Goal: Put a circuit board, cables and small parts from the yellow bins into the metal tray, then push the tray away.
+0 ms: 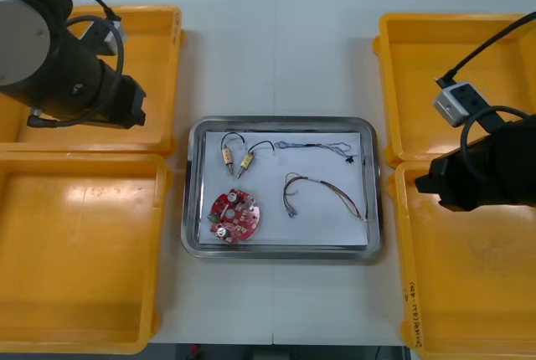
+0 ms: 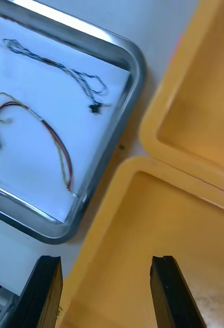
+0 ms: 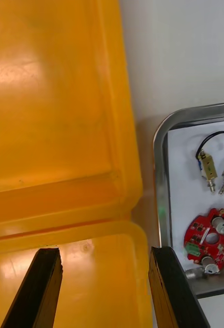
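Since the circuit board (image 1: 234,215), cables (image 1: 322,192) and small metal parts (image 1: 236,159) already lie in the metal tray (image 1: 283,124), only the push is judged left, with the left gripper (image 3: 105,253) and right gripper (image 2: 106,260) held spread and empty over the yellow bins (image 1: 84,243).

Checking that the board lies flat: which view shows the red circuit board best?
The front view: the red circuit board lies whole in the metal tray, at its near left corner. The left wrist view has it closer but cut off at the edge; the right wrist view faces the tray's right side.
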Tool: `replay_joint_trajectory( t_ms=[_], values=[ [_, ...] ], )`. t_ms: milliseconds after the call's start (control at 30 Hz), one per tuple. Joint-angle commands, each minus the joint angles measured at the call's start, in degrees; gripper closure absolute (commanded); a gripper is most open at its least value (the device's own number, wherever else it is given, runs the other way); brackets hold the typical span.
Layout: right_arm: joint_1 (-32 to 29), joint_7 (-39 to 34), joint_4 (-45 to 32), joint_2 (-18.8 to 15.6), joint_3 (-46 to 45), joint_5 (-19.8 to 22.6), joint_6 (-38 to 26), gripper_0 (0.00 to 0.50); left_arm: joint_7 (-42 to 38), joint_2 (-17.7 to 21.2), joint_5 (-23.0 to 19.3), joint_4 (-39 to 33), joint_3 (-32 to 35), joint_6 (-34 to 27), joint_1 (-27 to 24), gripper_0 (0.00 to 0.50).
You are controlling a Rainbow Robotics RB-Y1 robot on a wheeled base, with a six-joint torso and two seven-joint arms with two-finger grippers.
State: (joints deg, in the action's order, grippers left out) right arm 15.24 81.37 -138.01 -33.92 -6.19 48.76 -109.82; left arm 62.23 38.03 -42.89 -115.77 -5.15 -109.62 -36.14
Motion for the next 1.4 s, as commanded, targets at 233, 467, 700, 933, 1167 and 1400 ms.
replay_joint_trajectory(
  t_ms=[233,467,700,933,1167,1400],
  values=[
    [9.64,-0.6,-1.92,-1.5,16.48,-0.68,-0.18,0.0,-0.88,5.74,-3.08,-6.13,9.98,-0.38,9.69,0.0],
    [15.0,-0.6,-0.07,-1.5,27.02,-1.65,-0.18,0.0,0.61,5.91,-3.16,-7.27,14.03,-0.38,14.35,0.0],
    [20.01,-0.16,3.97,-1.33,37.48,-1.48,-0.18,0.0,1.58,6.09,-2.55,-8.94,16.22,-0.38,18.04,0.0],
    [25.63,1.95,6.96,-0.18,47.94,-4.73,-0.18,0.0,3.25,6.44,-2.37,-10.17,18.07,-0.38,20.94,0.0],
    [28.8,6.87,9.77,4.74,55.94,-9.65,-0.18,0.0,4.39,6.79,-1.85,-10.17,18.77,-0.38,22.35,0.0],
    [28.89,13.11,13.99,7.02,56.91,-9.82,3.12,0.0,4.83,6.97,-1.85,-10.17,19.56,-0.38,23.05,0.0]
  ],
)
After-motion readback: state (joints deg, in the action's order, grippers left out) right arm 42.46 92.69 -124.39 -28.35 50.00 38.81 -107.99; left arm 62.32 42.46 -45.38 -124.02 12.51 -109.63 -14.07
